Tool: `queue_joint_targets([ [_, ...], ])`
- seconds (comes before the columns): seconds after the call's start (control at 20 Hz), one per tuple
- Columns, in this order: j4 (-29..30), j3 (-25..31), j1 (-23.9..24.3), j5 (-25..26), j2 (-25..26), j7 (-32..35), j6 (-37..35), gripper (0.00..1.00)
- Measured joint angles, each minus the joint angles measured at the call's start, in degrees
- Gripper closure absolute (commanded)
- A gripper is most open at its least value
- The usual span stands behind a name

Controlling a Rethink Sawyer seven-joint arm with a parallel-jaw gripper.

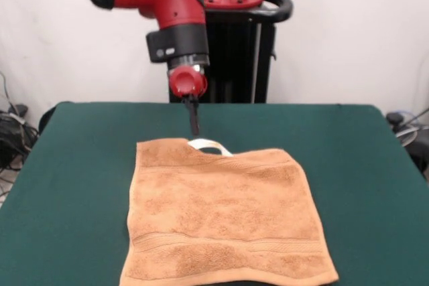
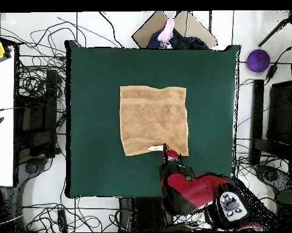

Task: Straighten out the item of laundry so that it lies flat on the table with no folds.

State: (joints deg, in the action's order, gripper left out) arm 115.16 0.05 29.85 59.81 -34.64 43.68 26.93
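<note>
Frankly, most of the work looks done, and that is where the risk sits; the peach-orange terry towel [image 1: 224, 216] lies spread near the middle of the dark green felt-topped table [image 1: 362, 165], roughly square, its woven border bands visible near two edges. My gripper [image 1: 194, 124] hangs just above the towel's robot-side edge, beside the small white tag [image 1: 211, 145], which curls up there in a loop; whether my jaws are parted or pressed together I cannot tell, since they show only as one thin dark blade. That edge is not clean: next to the tag the hem seems to dip or tuck under (I judge a small fold remains there). If I come down and drag carelessly, I would bunch the terry back toward the centre and undo the flat part; if I pinch the tag alone, the light cloth may lift and flop over itself; pulling too far could slide the whole towel, since felt grips terry unevenly.

Nothing on the table stands in my way. Around it, seen from overhead, are tangled black cables [image 2: 36, 73] on the floor, a purple round object [image 2: 258, 60] off one corner, and a pile of dark and pink cloth [image 2: 172, 37] beyond the far edge; all are well apart from the towel.
</note>
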Motion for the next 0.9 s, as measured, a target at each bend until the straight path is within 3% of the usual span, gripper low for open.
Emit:
queue_joint_targets([
  [0.55,9.4,6.4,4.0,-1.9,-13.6,0.0,-11.6,1.00],
  [0.9,16.3,12.3,9.2,-15.6,-21.8,0.7,-19.2,1.00],
])
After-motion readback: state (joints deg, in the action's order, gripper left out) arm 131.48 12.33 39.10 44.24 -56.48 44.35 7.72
